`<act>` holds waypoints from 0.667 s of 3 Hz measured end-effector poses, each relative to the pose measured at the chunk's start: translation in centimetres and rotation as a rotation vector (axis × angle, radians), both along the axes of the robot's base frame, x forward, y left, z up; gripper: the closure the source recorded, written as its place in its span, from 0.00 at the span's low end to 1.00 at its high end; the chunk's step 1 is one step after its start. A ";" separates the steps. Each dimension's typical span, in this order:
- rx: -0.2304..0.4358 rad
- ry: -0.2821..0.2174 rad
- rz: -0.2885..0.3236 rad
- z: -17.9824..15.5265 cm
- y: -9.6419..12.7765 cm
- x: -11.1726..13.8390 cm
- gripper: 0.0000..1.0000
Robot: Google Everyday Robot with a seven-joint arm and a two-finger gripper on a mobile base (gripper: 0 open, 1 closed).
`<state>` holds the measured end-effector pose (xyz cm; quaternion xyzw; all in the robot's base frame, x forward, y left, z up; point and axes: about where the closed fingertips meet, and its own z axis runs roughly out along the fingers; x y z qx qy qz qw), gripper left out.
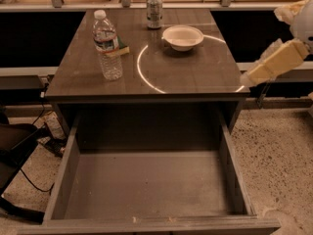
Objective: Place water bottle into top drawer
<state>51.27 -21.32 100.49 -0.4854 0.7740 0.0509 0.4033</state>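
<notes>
The water bottle (107,45) is clear ribbed plastic with a white cap and stands upright on the left part of the grey desk top (186,72). The top drawer (146,185) is pulled open below the desk's front edge, and its flat grey bottom is bare. My gripper (249,75) is at the end of the cream arm (276,60). It reaches in from the right edge and hovers by the desk's right front corner, far from the bottle and holding nothing that I can see.
A silver can (154,11) stands at the back of the desk, with a white bowl (182,37) to its right. A small yellow-green thing (122,50) lies behind the bottle. Dark cables and objects (29,146) lie on the floor to the left of the drawer.
</notes>
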 end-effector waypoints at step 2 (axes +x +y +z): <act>0.385 -0.199 0.130 1.6 4.9 6.1 0.00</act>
